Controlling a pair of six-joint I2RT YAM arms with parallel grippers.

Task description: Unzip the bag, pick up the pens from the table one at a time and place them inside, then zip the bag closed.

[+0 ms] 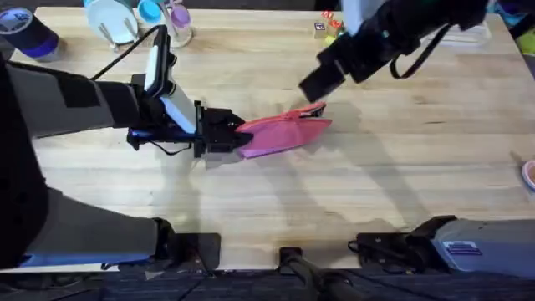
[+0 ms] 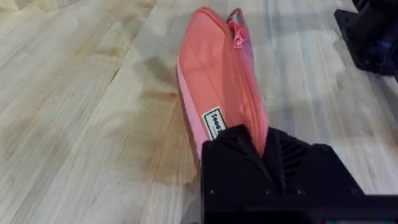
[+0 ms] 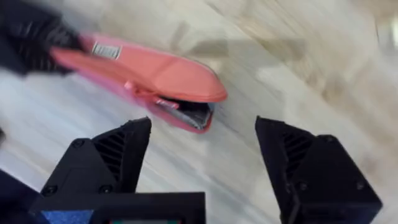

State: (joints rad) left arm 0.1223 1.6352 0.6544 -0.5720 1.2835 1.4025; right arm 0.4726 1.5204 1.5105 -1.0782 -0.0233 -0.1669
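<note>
The pink bag (image 1: 288, 134) lies on the table (image 1: 401, 159) near the middle. My left gripper (image 1: 238, 134) is shut on the bag's left end; in the left wrist view its black fingers (image 2: 233, 155) pinch the fabric beside a white label. Above the bag's right end hovers my right gripper (image 1: 313, 84), open and holding nothing. In the right wrist view the right gripper (image 3: 204, 124) hangs over the bag's end (image 3: 186, 81), whose mouth gapes and shows something dark inside. The small pink pull (image 2: 238, 37) sits along the zipper. The pens are hidden.
Along the far edge stand a dark blue roll (image 1: 29, 33), light blue dishes (image 1: 117, 21), a clear cup (image 1: 180, 21) and small orange items (image 1: 330, 25). A pink object (image 1: 528, 174) pokes in at the right edge. Bare wood surrounds the bag.
</note>
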